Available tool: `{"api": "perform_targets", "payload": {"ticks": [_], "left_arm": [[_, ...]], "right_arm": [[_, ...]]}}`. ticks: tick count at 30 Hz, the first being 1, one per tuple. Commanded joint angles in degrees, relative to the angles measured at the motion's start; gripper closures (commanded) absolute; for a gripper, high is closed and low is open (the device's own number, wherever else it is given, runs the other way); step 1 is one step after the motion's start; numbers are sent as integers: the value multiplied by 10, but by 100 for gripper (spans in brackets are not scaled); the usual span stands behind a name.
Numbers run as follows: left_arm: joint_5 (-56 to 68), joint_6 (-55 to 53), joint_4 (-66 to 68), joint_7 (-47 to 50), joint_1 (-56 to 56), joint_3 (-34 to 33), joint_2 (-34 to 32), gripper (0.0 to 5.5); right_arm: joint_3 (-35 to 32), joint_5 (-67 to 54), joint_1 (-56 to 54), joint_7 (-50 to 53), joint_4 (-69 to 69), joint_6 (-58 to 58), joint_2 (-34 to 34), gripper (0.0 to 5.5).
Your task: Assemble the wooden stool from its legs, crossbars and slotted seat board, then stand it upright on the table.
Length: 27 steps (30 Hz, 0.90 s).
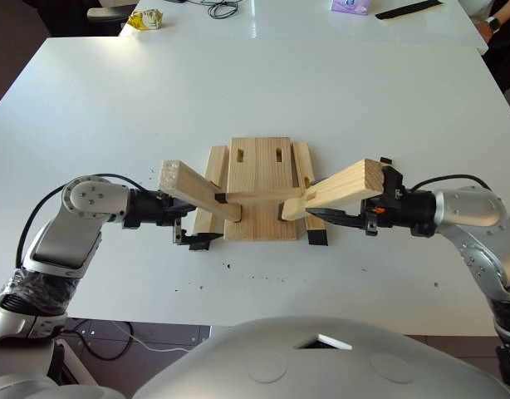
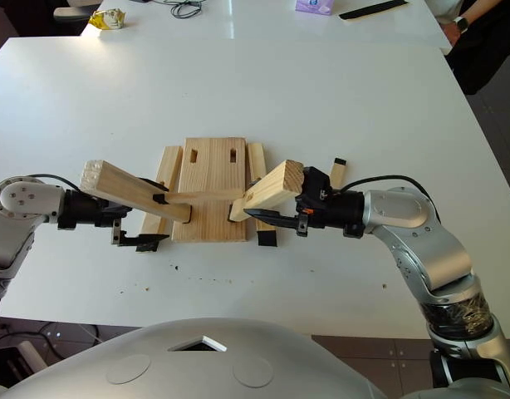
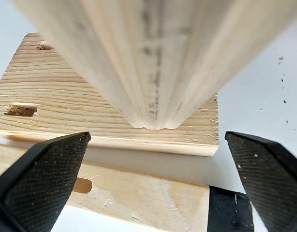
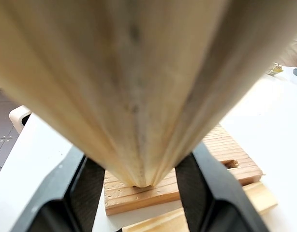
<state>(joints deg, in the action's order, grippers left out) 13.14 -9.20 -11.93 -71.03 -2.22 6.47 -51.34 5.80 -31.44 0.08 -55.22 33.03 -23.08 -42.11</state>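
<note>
The slotted seat board (image 1: 259,166) lies flat at mid-table, its two slots toward the far edge. My left gripper (image 1: 193,239) is under a thick wooden leg (image 1: 188,184) that slopes down onto the board. Its fingers (image 3: 42,183) stand wide apart and clear of the leg's sides. My right gripper (image 1: 317,216) is shut on a second leg (image 1: 346,187), and its fingers (image 4: 85,193) press both sides. A thin crossbar (image 1: 263,197) spans between the two legs' inner ends, over the board.
Loose wooden bars lie along the board's left side (image 1: 212,170) and right side (image 1: 302,162), and a short black-tipped piece (image 2: 337,174) is near my right wrist. Wood crumbs (image 1: 238,270) dot the near table. A yellow packet (image 1: 144,19) and a purple box (image 1: 350,7) sit at the far edge.
</note>
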Motion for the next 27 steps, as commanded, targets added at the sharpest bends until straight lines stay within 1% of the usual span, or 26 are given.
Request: {"api": "perform_targets", "payload": {"ticks": [1,8,13,17,27], "left_arm": [[-11,10,-2,11,7,4,3,33],[-18,18,1,20,13,6,6,33],[-19,21,4,24,11,9,7,33],[-20,24,7,26,8,11,7,33],[-16,29,17,15,-6,17,5,33]], "right_arm": [[-16,-6,-9,-21,-3,-2,-19,346],[-45,-25,-26,-50,-14,-12,-41,346],[-59,-61,-42,-53,-13,-44,-45,346],[-60,-46,-44,-61,-25,-37,-48,346],[-44,-14,-46,-65,-44,-7,-33,346]]}}
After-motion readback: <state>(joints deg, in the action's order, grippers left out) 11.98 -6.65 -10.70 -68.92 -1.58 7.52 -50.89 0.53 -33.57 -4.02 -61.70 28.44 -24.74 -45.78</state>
